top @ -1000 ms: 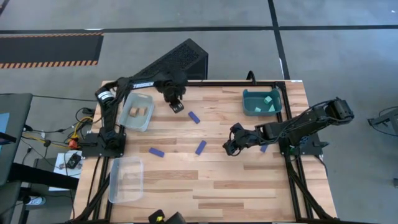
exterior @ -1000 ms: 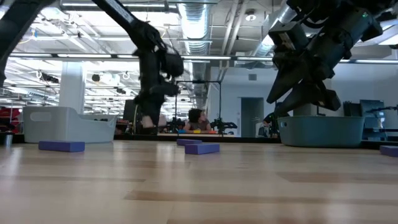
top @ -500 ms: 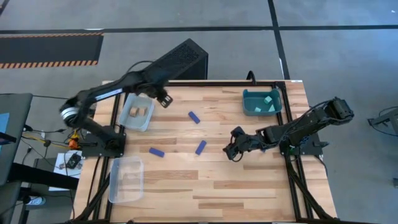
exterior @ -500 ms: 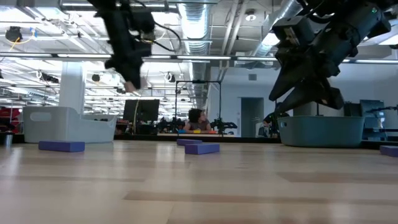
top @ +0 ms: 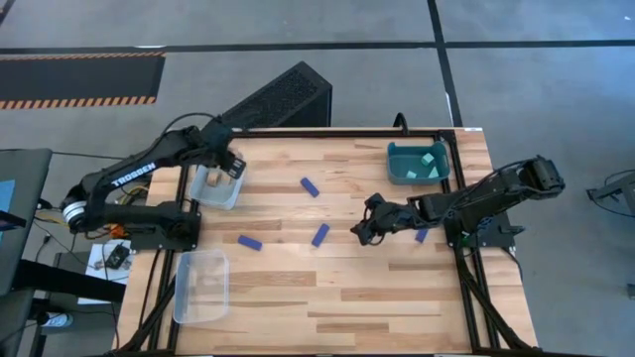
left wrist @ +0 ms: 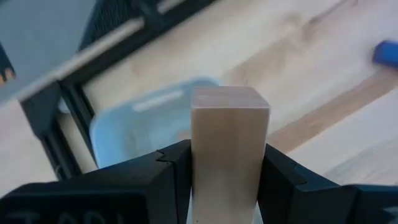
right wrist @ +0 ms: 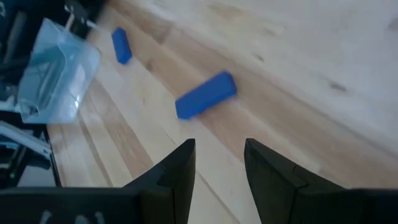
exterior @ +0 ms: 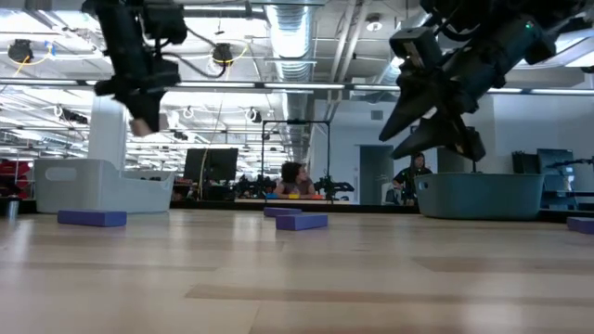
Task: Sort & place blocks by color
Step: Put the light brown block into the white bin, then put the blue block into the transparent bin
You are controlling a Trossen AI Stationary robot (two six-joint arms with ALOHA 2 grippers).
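One tan block [left wrist: 229, 149] between left claw [left wrist: 221, 171] fingers

A grey bin [top: 220, 185] and a clear bin [top: 201, 287] are sitting along the table's [top: 397, 297] left edge, a teal bin [top: 418, 164] is standing at its far right corner, and a black case [top: 283, 97] is lying beyond it.

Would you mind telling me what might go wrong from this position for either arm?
The left gripper holds a pale wooden block above the grey plastic bin; released off-centre, it may hit the rim. The right gripper hangs open short of a dark blue oblong block lying askew to its fingers, so closing may nudge it aside.
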